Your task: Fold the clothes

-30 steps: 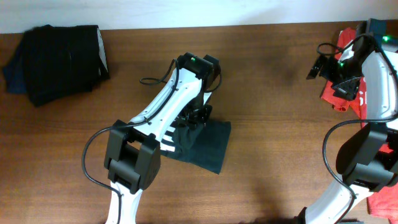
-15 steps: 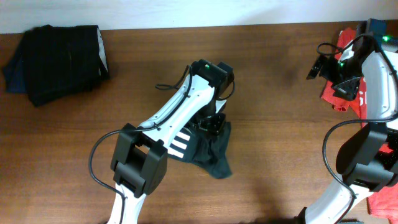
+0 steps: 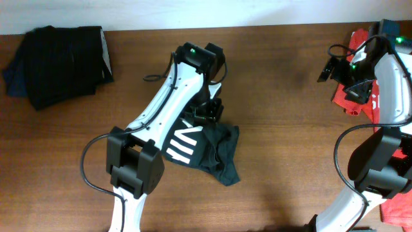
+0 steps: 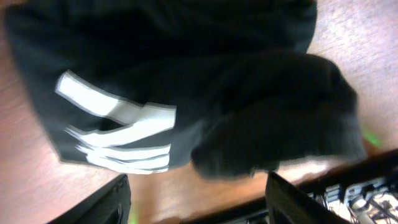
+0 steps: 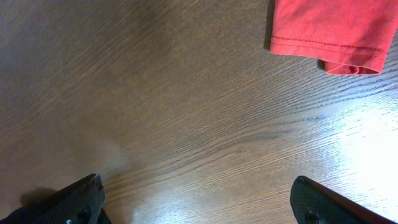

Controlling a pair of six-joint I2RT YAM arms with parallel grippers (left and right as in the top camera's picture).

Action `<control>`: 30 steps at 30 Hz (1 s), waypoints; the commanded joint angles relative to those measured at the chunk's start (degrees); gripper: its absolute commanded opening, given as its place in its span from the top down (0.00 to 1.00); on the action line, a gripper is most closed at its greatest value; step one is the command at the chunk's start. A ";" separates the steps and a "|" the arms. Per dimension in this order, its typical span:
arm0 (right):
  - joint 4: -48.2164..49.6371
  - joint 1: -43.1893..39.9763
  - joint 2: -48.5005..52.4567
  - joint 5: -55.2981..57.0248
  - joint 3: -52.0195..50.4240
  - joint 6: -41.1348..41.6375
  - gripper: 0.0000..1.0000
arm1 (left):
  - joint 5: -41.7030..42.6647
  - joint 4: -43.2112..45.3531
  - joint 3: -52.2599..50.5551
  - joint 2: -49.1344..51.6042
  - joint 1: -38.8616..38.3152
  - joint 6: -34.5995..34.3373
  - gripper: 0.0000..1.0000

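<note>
A black garment (image 3: pixel 207 153) with white stripes lies rumpled at the middle of the wooden table, its right part bunched up. My left gripper (image 3: pixel 207 113) hovers over the garment's far edge, open and holding nothing. In the left wrist view the garment (image 4: pixel 186 87) fills the frame, and bare wood shows between the open gripper's (image 4: pixel 198 200) fingers. My right gripper (image 3: pixel 327 68) stands open at the far right over bare wood. In the right wrist view that gripper (image 5: pixel 199 198) is empty, with a red garment (image 5: pixel 326 28) ahead of it.
A folded stack of dark clothes (image 3: pixel 61 61) sits at the back left corner. Red clothes (image 3: pixel 360 96) lie along the right edge behind the right arm, with more red cloth (image 3: pixel 398 207) at the front right and a teal item (image 3: pixel 389 27) at the back right.
My left gripper has opened and let go of the black garment, then risen a little. The garment now lies rumpled with its white stripes showing. The right arm has not moved.
</note>
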 commanded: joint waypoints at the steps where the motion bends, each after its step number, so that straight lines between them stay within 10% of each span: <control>1: -0.17 -0.09 -0.31 0.74 0.13 -0.17 0.01 | 7.80 5.14 -4.52 -0.24 -0.28 4.57 0.31; 6: -0.17 -0.09 -0.31 0.72 0.13 -0.17 0.01 | 20.74 11.91 -5.88 -0.24 -0.79 10.86 0.40; 13: -0.17 -0.09 -0.31 0.72 0.13 -0.17 0.01 | 23.26 20.79 -11.98 -0.04 -4.68 9.29 0.99; 18: -0.17 -0.09 -0.31 0.72 0.13 -0.17 0.01 | 25.00 30.73 -12.22 -0.02 -7.10 5.99 0.99; 21: -0.17 -0.09 -0.31 0.74 0.13 -0.17 0.01 | 29.94 34.34 -11.76 -0.04 -8.66 5.62 0.75; 22: -0.17 -0.09 -0.31 0.74 0.13 -0.17 0.01 | 30.97 33.79 -10.69 -0.04 -8.96 5.62 0.43; 24: -0.17 -0.09 -0.31 0.72 0.13 -0.17 0.01 | 30.97 30.71 -7.89 -0.07 -9.05 5.64 0.08; 30: -0.17 -0.09 -0.31 0.72 0.13 -0.17 0.01 | 14.69 8.52 0.92 -0.07 -4.59 5.64 0.01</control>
